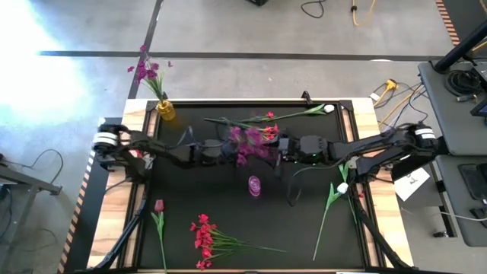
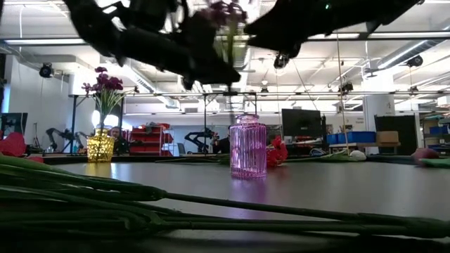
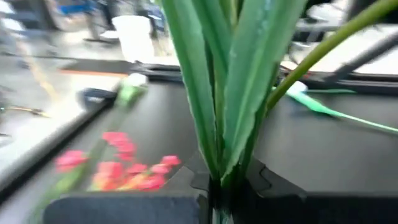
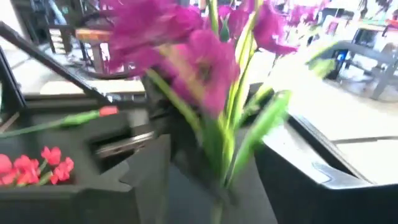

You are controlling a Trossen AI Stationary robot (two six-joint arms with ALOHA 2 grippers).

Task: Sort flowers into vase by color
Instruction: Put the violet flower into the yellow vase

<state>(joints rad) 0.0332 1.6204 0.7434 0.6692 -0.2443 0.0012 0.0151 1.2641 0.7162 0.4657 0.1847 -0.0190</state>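
Left gripper [image 1: 228, 151] and right gripper [image 1: 268, 146] meet mid-bench, only the left clamped on 1 purple spray [image 1: 245, 141], held above the pink vase [image 1: 254, 186]. Red cluster [image 1: 204, 237] lies near; yellow vase [image 1: 165, 111] stands far left on the bench [image 1: 304, 221].

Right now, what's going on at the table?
Both arms meet over the mat's middle, the left holding a purple flower spray in the air above the purple vase. The left gripper is shut on its stems; the right gripper is beside the blooms. Another purple spray is in the yellow vase. Red flowers lie unsorted.
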